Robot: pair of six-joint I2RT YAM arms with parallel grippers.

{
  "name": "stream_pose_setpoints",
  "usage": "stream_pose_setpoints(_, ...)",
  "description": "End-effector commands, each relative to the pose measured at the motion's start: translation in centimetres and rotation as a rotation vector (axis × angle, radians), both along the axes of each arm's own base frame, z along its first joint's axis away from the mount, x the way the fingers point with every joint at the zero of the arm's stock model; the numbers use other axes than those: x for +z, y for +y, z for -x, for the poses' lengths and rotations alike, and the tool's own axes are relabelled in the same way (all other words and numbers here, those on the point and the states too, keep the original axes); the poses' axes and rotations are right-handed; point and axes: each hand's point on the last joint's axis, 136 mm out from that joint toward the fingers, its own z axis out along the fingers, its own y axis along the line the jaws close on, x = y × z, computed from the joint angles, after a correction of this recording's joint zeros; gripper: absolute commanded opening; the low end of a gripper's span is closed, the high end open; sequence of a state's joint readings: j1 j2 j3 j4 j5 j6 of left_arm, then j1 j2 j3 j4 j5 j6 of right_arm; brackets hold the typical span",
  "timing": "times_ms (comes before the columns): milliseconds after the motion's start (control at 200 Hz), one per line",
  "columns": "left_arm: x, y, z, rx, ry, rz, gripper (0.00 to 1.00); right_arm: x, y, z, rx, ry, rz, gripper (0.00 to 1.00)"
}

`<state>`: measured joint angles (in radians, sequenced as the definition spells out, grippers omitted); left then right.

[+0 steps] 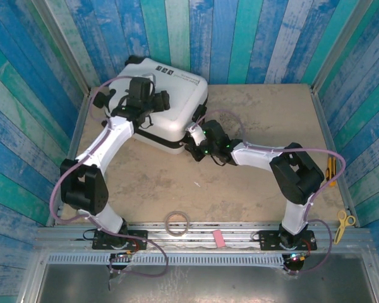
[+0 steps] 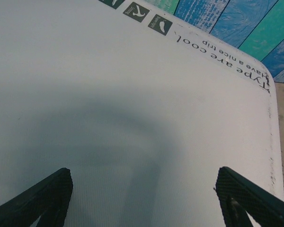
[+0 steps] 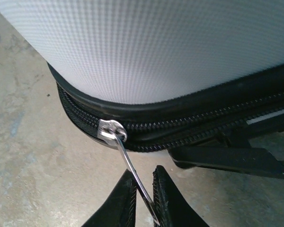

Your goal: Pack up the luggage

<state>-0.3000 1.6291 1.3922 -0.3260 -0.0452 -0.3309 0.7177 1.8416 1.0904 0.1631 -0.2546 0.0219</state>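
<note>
The closed case (image 1: 177, 117) lies at the table's (image 1: 259, 126) 11 o'clock. The left gripper (image 1: 145, 102) hangs over its lid; the right gripper (image 1: 194, 146) is at its 5 o'clock corner. A tape ring (image 1: 177, 222) sits at 6 o'clock.

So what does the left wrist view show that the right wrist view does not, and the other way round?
Left wrist view: printed text on the lid of the luggage, the striped wall, the open left end effector above the lid. Right wrist view: the black zipper band, the metal zipper pull between the fingers of the right end effector. Both: the white shell and some table.
</note>
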Motion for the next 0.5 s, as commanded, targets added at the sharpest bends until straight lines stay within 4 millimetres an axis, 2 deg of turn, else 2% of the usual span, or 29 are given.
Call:
stream_pose_setpoints(0,-7.3,0.9,1.6,0.013,0.228,-0.102,0.82,1.6,0.0,-0.2,0.018,-0.035,0.007,0.14)
stream_pose_setpoints(170,-8.2,1.0,1.9,0.018,0.252,-0.112,0.82,2.0,0.7,0.3,0.066,-0.025,-0.015,0.11)
stream_pose_setpoints(265,-8.4,1.2,2.1,0.023,0.255,-0.119,0.82,2.4,1.1,0.7,0.098,-0.023,-0.029,0.20)
stream_pose_setpoints(351,-8.2,1.2,2.2,0.021,0.251,-0.118,0.82,2.5,1.1,0.7,0.100,-0.025,-0.026,0.22)
stream_pose_setpoints(496,-7.4,1.0,2.4,0.017,0.233,-0.102,0.81,2.5,1.2,0.5,0.099,-0.024,-0.022,0.17)
